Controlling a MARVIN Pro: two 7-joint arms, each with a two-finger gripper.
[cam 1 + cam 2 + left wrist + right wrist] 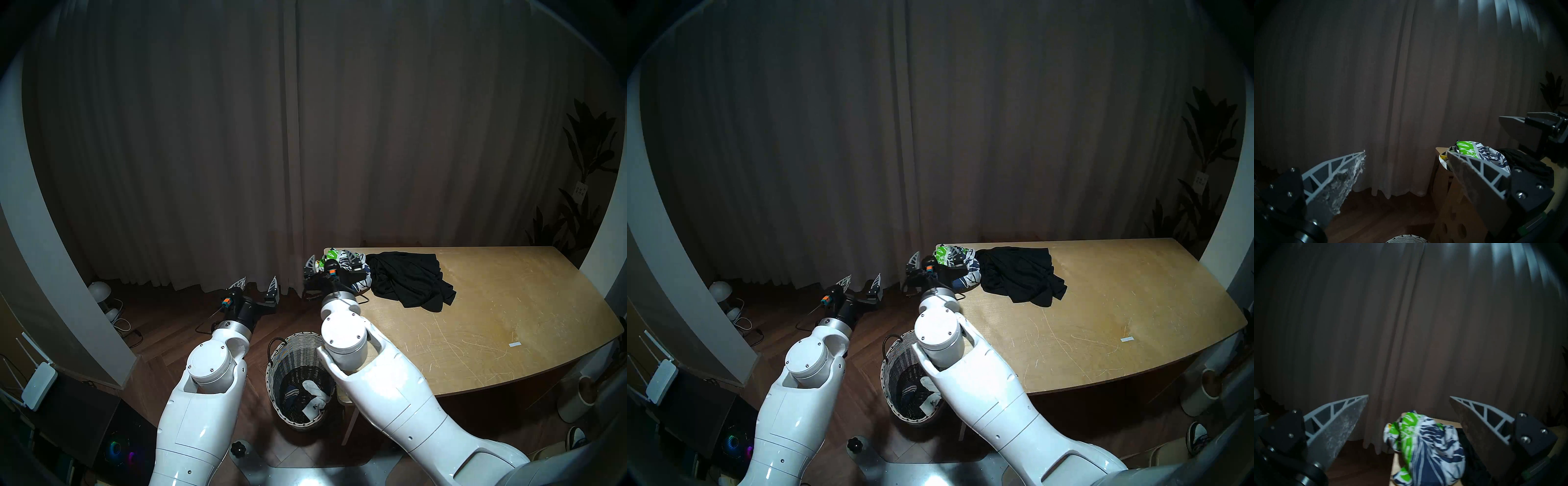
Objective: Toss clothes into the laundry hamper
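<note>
Fingers of your right gripper (1408,412) stand spread, the leaf-print garment (1425,446) bunched just ahead and below them at the table's (509,322) far left corner. Your left gripper (258,283) hangs spread over the floor, farther off; the hamper (298,373) sits below the table's left edge.

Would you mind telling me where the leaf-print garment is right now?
The leaf-print garment lies bunched at the table's far left corner in the head views, touching the black garment on its right, with the open right gripper above and short of it.

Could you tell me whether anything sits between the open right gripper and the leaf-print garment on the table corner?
Nothing visible does: the right gripper is open with the leaf-print garment ahead and below its fingers.
</note>
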